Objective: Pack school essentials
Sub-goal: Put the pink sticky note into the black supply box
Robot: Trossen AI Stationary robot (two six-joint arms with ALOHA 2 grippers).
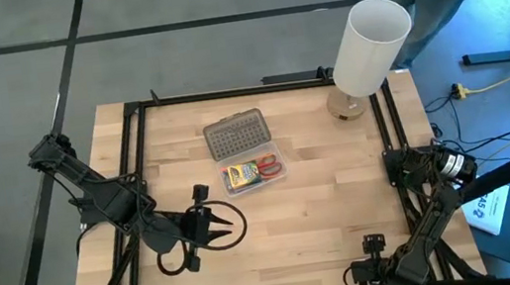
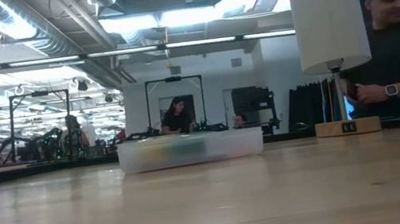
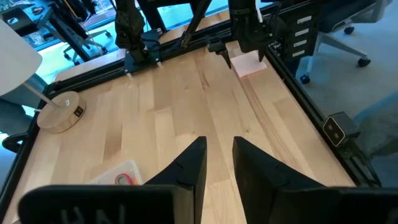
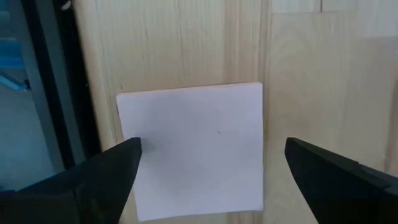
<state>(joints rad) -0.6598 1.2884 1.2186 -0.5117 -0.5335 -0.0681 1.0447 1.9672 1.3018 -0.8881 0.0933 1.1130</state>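
From above, the clear case (image 1: 256, 174) with crayon box (image 1: 240, 176) and scissors (image 1: 268, 169) inside is seen mid-table, and the left gripper (image 1: 225, 225) is seen just below it with nothing held. In the left wrist view, its fingers (image 3: 186, 168) are set narrowly apart over bare wood. In the right wrist view, the right gripper (image 4: 211, 168) is spread wide over the pink pad (image 4: 193, 149) at center frame.

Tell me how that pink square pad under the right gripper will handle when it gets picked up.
The pink square pad lies flat on the table, so the open right gripper will probably struggle to get under its low edges. It looks thin and likely light, so a finger's push may slide it across the smooth wood. If it is loose sheets, it may flex or fan when pinched.
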